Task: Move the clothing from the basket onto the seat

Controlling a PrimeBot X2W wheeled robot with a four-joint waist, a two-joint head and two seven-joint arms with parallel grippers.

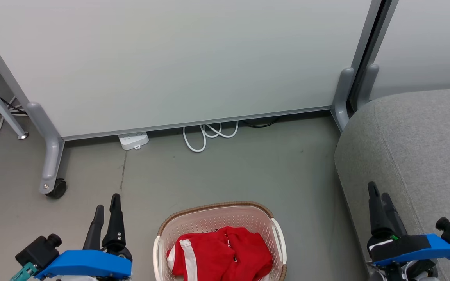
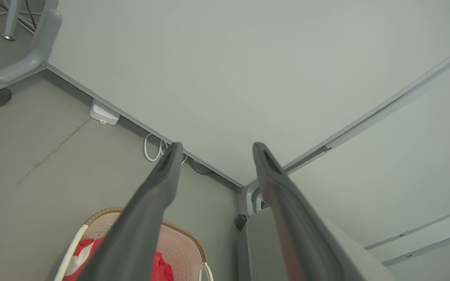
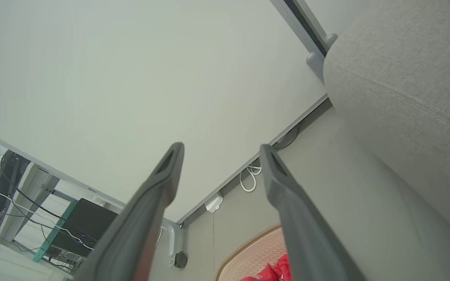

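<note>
Left gripper (image 1: 107, 202) at 7 o'clock in head view, fingers spread apart, nothing between them, held over the floor (image 1: 248, 168). Right gripper (image 1: 378, 190) at 4 o'clock, fingers likewise parted and empty, seen against the couch (image 1: 416, 144) edge. Both point up toward 12. Clothing (image 1: 225, 253) lies at 6 o'clock between the two grippers, touching neither. It is a bright red soft bundle, crumpled and folded over itself, with a broad white stripe on its left part and a bit of white trim at its left edge; no print readable. It sits inside the basket (image 1: 217, 205) and fills the bottom. Basket is cream perforated plastic, rounded, with a brown woven-look rim and white side handles, standing on the grey floor and cut off by the lower frame edge. Couch at 3 to 4 o'clock is grey fabric with a rounded corner and a stitched seam; it is near the basket, with a strip of floor between them. Farther out at 12 is a pale panel (image 1: 178, 58) on grey legs, with a caster (image 1: 57, 189) at 9, a white power strip (image 1: 133, 140) at 11 and a looped white cable (image 1: 209, 134) under the panel's lower edge.
</note>
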